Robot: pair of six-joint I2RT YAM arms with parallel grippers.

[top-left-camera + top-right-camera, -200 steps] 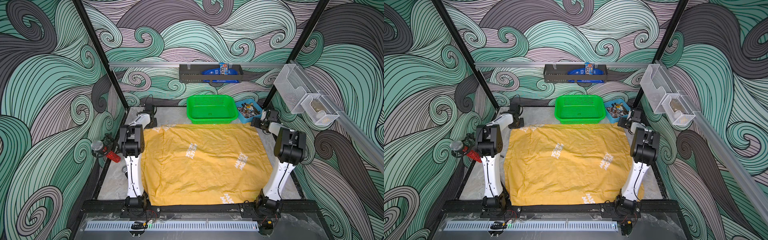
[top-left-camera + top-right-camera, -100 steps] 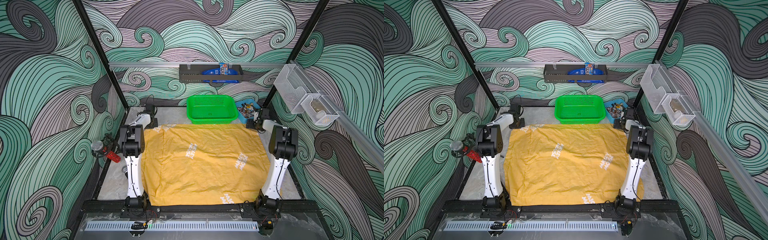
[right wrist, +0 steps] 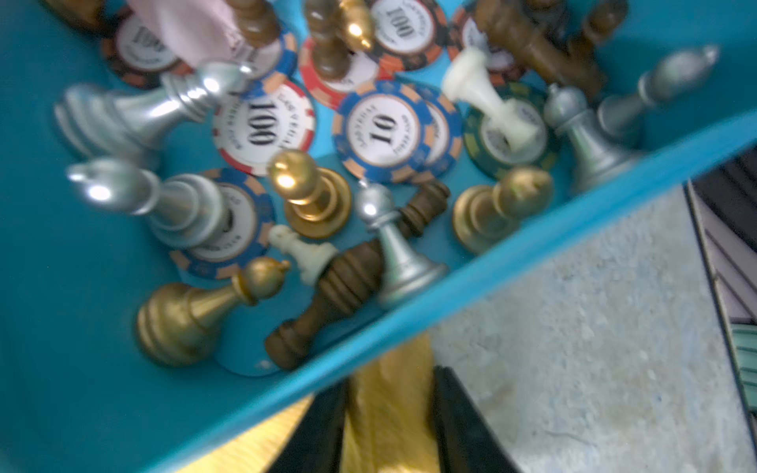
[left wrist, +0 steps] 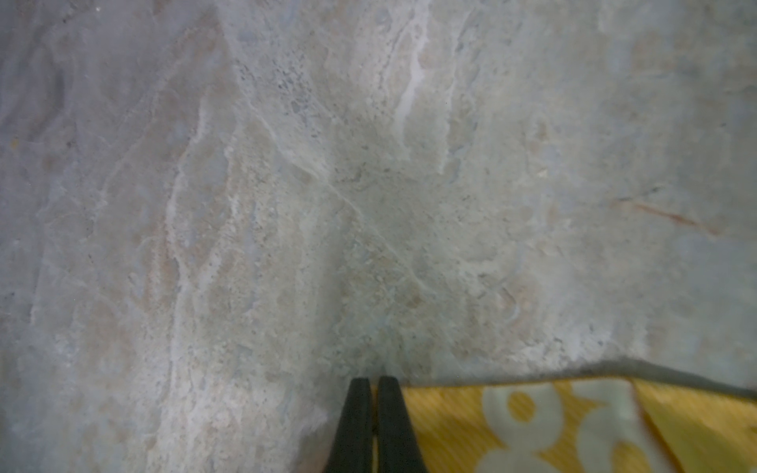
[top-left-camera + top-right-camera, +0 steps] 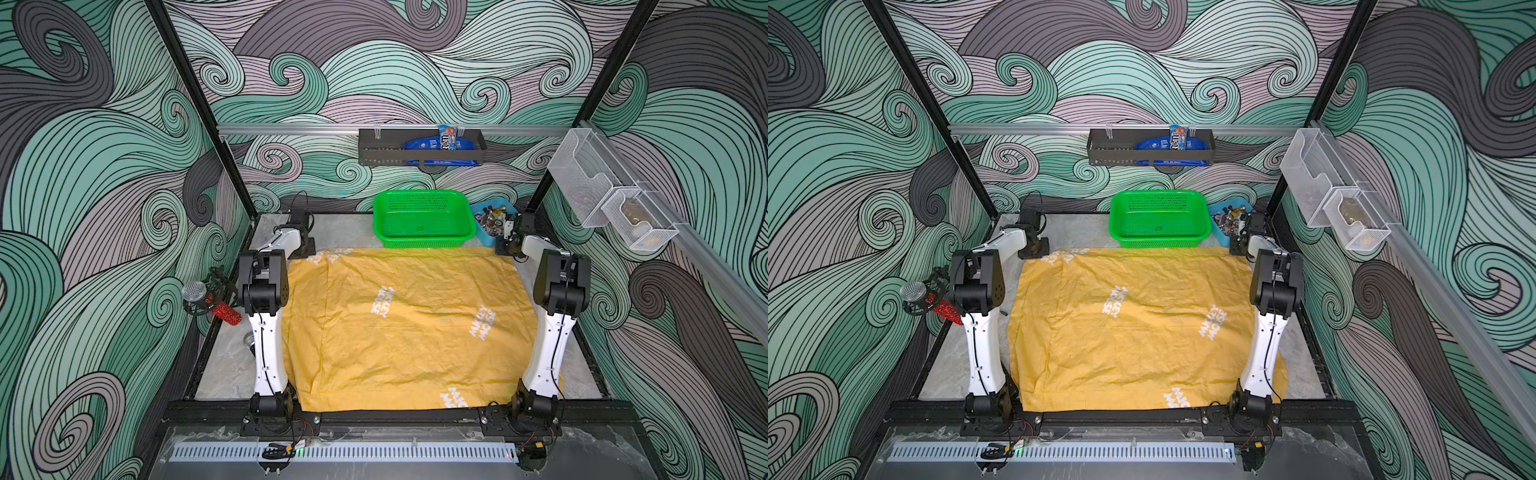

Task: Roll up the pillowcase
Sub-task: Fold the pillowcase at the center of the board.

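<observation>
Right pincer closing on one pillowcase (image 5: 407,324) corner — left pincer (image 4: 373,383) closed.

You have bright, even overhead light in both top views, sharp from wall to wall, with only faint shadows on the table (image 5: 224,365). Your left wrist view is dimmer and soft: the marble looks hazy and greys toward the frame's edges, the pillowcase (image 4: 446,430) lettering is smeared, and a thin dark shadow lines its hem. Your right wrist view is well lit but blurred throughout, with white glare spots on the metal chess pieces (image 3: 123,118) and fuzzy print on the chips (image 3: 381,131).
</observation>
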